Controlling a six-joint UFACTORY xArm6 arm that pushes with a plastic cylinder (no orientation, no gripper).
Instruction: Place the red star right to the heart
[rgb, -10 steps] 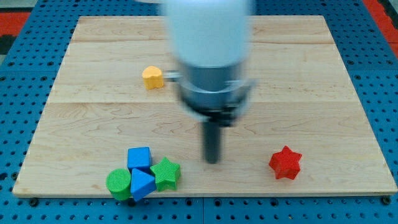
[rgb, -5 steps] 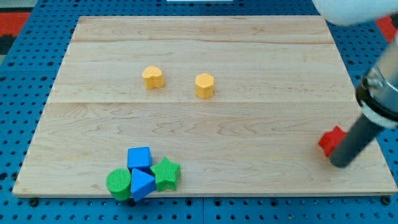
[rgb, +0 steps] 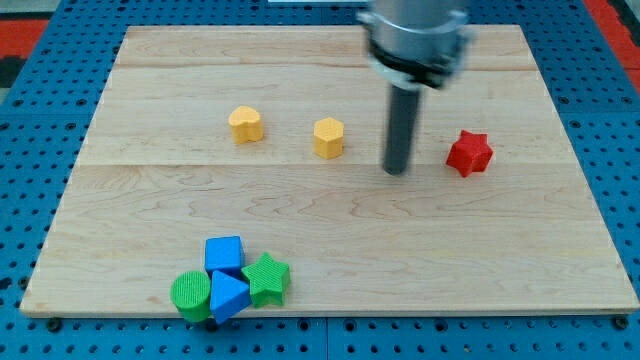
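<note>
The red star (rgb: 469, 153) lies on the wooden board (rgb: 330, 290), right of centre. The yellow heart (rgb: 245, 124) lies in the upper left part of the board. A yellow hexagon block (rgb: 328, 137) lies between the heart and the star. My tip (rgb: 397, 170) rests on the board between the yellow hexagon and the red star, a short way left of the star and apart from it.
A cluster sits near the board's bottom edge at the left: a blue cube (rgb: 224, 253), a blue triangular block (rgb: 228, 295), a green cylinder (rgb: 190, 295) and a green star (rgb: 267, 278). Blue pegboard surrounds the board.
The red star has moved from the board's lower right up to the right of centre. My tip has swung from the right edge to just left of the star.
</note>
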